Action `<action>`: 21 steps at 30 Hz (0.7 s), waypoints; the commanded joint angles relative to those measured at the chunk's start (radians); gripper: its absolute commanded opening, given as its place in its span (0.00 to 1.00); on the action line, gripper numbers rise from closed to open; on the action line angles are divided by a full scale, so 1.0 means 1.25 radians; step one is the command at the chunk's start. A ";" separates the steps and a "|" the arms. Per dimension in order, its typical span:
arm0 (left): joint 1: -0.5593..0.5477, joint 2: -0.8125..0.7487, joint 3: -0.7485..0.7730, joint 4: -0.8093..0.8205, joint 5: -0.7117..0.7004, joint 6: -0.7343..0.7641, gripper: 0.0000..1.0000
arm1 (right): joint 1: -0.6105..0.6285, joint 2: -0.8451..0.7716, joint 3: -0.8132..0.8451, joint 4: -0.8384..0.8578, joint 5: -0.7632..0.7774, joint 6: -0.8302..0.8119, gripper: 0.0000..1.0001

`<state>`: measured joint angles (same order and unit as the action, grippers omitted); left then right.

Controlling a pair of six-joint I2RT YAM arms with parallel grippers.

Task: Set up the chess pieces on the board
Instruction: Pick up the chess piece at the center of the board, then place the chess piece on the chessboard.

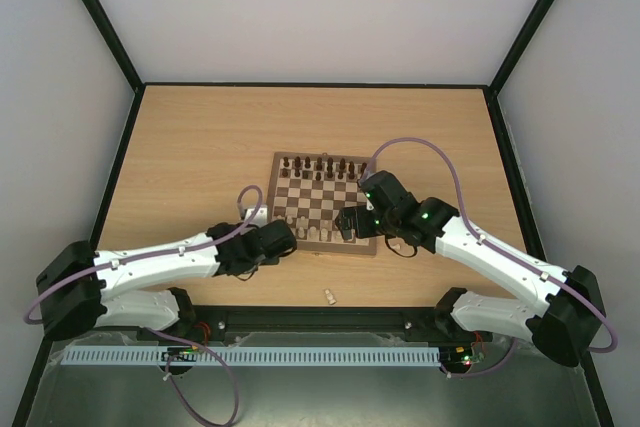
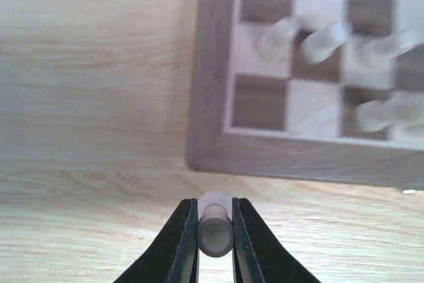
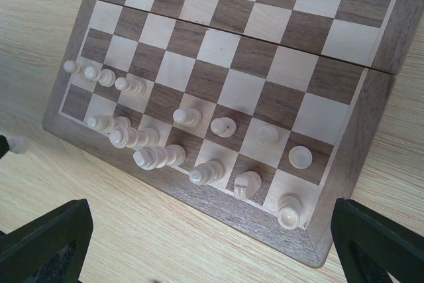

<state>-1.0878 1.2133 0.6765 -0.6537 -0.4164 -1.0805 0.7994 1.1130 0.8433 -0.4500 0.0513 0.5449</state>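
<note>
The board (image 1: 283,162) lies mid-table, with dark pieces (image 1: 320,165) along its far rows and pale pieces (image 1: 305,221) on its near rows. My left gripper (image 1: 292,238) hovers over the table just off the board's near left corner (image 2: 211,154). It is shut on a pale chess piece (image 2: 215,230), held end-on between the fingers. My right gripper (image 1: 346,223) is open and empty above the board's near right part. In its wrist view the fingers (image 3: 50,236) spread wide over the near edge, with several pale pieces (image 3: 207,172) standing on the two near rows.
A loose pale piece (image 1: 329,296) lies on the table near the front edge. Another small pale piece (image 1: 394,245) lies right of the board's near right corner. Black frame rails border the table.
</note>
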 commanded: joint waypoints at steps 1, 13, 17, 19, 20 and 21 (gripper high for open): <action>-0.006 0.004 0.086 -0.054 -0.034 0.041 0.10 | -0.002 0.000 -0.007 -0.007 0.005 -0.008 0.99; 0.057 0.115 0.138 0.028 0.007 0.157 0.12 | -0.001 -0.002 -0.007 -0.008 0.012 -0.008 0.99; 0.079 0.130 0.130 0.058 0.022 0.182 0.12 | -0.002 -0.003 -0.007 -0.008 0.011 -0.008 0.99; 0.081 0.139 0.132 0.068 0.024 0.186 0.12 | -0.002 -0.006 -0.007 -0.007 0.011 -0.006 0.99; 0.082 0.146 0.133 0.071 0.026 0.188 0.12 | -0.002 -0.007 -0.009 -0.007 0.009 -0.008 0.99; 0.084 0.152 0.134 0.074 0.026 0.190 0.12 | -0.001 -0.006 -0.009 -0.006 0.008 -0.008 0.99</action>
<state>-0.9916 1.3785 0.8440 -0.5915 -0.3946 -0.8776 0.7994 1.1130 0.8433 -0.4477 0.0566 0.5453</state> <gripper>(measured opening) 0.134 0.993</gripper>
